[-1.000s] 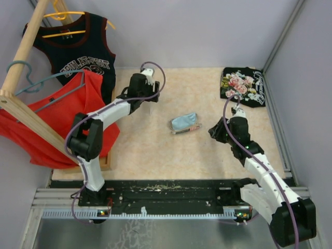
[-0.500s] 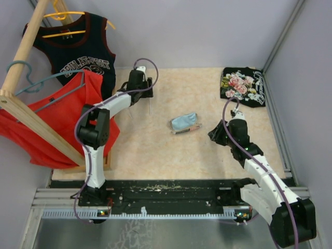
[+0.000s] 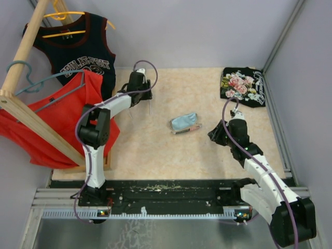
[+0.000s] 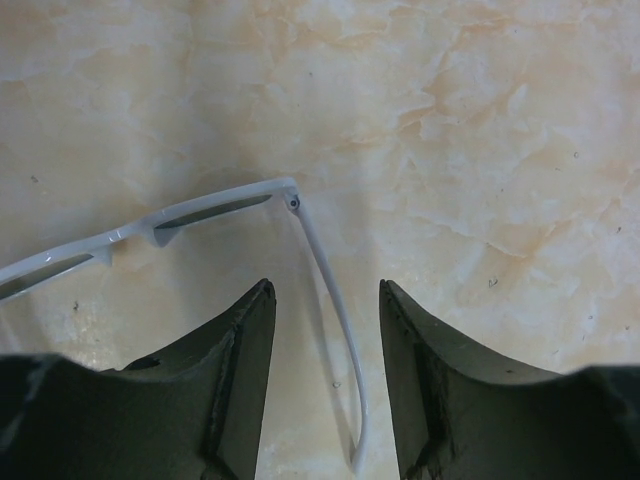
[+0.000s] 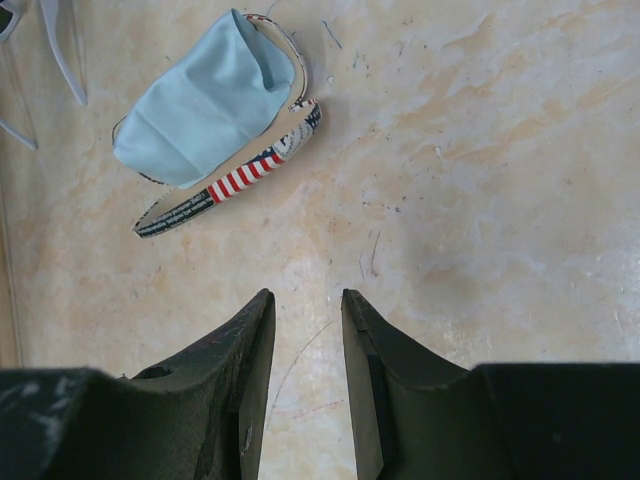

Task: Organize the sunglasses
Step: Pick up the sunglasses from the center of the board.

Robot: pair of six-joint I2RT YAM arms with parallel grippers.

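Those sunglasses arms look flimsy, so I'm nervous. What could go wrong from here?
1. The open left gripper lines up on just one thin arm of the sunglasses; closing there might bend it or let the frame swing.
2. The cloth lies over the case, so it may block stowing them.

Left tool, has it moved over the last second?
Yes. In the top view the left tool shifted left, toward the black jersey and away from the light-blue cloth.
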